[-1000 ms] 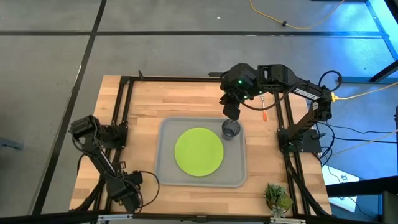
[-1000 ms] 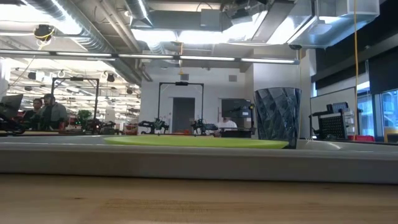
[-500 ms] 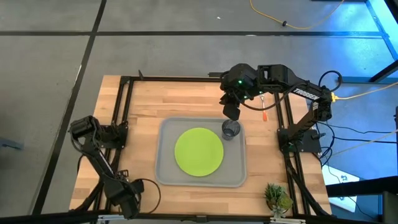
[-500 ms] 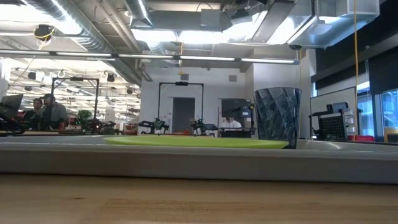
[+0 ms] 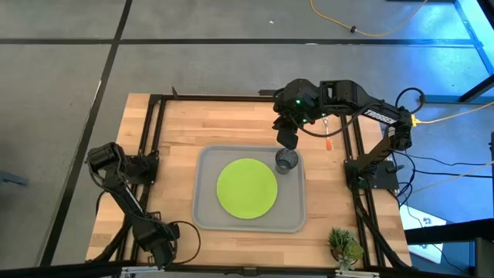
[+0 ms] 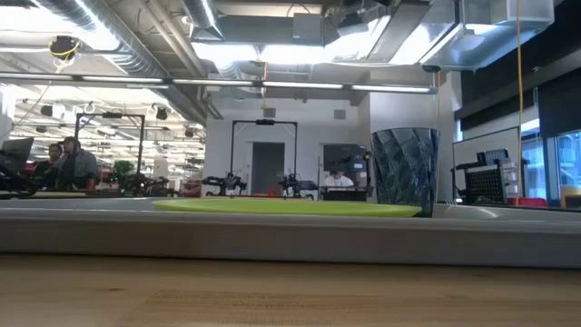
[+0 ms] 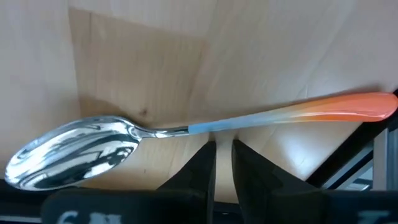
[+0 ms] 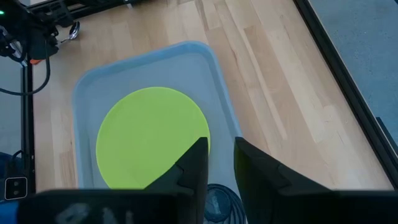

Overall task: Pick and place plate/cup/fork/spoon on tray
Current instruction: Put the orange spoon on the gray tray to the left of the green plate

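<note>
The lime-green plate (image 5: 247,188) lies flat in the grey tray (image 5: 202,208). The dark cup (image 5: 286,161) stands upright on its base in the tray's far right corner, also in the low view (image 6: 405,171). My right gripper (image 5: 287,139) hangs high above and beyond the cup, narrowly open and empty (image 8: 221,149). The fork (image 5: 328,133) lies on the table right of the tray. The spoon (image 7: 186,129) lies on the wood at the near left, its handle crosswise just past my left gripper's (image 7: 224,146) narrowly open fingertips. Whether they touch it, I cannot tell.
A black metal frame (image 5: 158,123) runs around the wooden table. A small green plant (image 5: 343,245) stands at the near right corner. Bare wood lies left of the tray and beyond it. People sit far off in the room in the low view (image 6: 68,163).
My left gripper has shifted a little toward the table's near edge. My right gripper, the cup, the plate and the tray have kept still.
</note>
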Robot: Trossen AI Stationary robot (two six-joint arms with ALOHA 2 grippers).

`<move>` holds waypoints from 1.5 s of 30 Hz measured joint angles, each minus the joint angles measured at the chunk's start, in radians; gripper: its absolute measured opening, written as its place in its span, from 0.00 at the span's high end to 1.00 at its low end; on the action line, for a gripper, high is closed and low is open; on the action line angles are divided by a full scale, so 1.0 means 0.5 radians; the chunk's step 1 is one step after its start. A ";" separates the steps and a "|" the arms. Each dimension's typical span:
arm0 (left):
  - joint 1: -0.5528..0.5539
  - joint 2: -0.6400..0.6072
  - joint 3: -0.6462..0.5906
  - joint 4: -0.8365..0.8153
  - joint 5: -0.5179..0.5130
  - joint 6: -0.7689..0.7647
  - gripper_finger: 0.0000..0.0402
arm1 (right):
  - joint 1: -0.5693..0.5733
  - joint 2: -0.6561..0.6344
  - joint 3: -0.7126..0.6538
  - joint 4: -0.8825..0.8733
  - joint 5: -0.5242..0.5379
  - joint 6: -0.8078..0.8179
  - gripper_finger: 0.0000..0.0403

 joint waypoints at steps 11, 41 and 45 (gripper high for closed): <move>0.049 0.001 -0.001 -0.077 -0.145 0.191 0.89 | 0.000 0.000 0.000 0.000 0.000 0.000 0.81; 0.055 -0.173 -0.027 -0.306 -0.716 0.087 0.89 | 0.000 0.000 0.000 0.001 0.002 -0.002 0.81; 0.047 -0.480 -0.014 -0.558 -0.743 -0.031 0.89 | 0.000 0.000 0.000 0.001 0.002 -0.002 0.81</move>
